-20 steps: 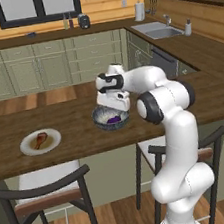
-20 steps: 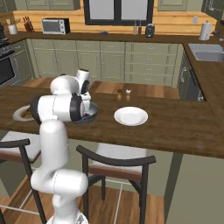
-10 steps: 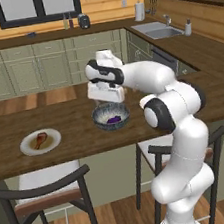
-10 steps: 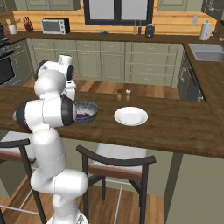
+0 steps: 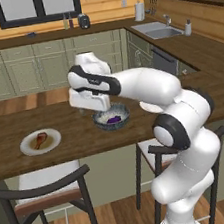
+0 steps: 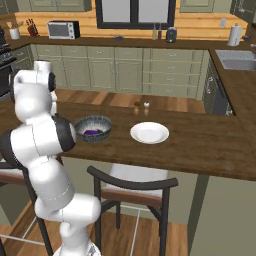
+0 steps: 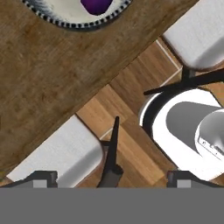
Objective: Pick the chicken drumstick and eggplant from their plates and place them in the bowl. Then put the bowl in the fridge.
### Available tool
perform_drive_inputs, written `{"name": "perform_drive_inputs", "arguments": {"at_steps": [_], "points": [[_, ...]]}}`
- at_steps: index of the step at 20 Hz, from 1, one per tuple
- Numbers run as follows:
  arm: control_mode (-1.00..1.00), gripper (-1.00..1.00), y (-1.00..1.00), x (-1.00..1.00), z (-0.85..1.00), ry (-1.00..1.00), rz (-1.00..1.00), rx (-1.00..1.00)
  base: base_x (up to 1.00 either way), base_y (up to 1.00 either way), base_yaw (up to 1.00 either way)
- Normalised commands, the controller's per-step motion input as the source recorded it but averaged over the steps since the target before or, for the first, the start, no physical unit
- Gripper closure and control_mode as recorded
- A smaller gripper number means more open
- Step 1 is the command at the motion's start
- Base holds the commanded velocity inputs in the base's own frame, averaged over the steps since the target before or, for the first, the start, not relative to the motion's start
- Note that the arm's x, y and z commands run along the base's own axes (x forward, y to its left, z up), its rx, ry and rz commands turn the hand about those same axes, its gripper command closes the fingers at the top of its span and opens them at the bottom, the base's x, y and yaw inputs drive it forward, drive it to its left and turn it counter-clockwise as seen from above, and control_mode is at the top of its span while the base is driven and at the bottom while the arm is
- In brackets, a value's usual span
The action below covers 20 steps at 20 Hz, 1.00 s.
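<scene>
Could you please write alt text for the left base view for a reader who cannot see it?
A white robot arm reaches left over a wooden counter, its hand beside a bowl holding an eggplant. To the left, a drumstick lies on a white plate; two chairs stand below.

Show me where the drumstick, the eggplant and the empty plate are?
drumstick [image 5: 39, 140]: left base view, middle of the meat.
eggplant [image 5: 114, 119]: left base view, its purple top inside the bowl.
empty plate [image 6: 149, 132]: right base view, its bare centre.
</scene>
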Motion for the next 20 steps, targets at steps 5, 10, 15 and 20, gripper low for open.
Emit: {"name": "perform_drive_inputs", "arguments": {"at_steps": [5,10,15,20], "points": [[-1.0,-1.0,0.98,-0.38,0.0,-0.04,0.05,-0.06,0.0,0.0,0.0],[-1.0,-1.0,0.55,0.0,-0.07,-0.14,0.13,-0.04,0.0,0.0,0.0],[-1.0,-1.0,0.31,0.3,-0.35,-0.21,0.15,0.0,0.0,0.0,0.0],[-1.0,-1.0,0.07,0.33,-0.44,-0.18,0.22,-0.02,0.0,0.0,0.0]]}}
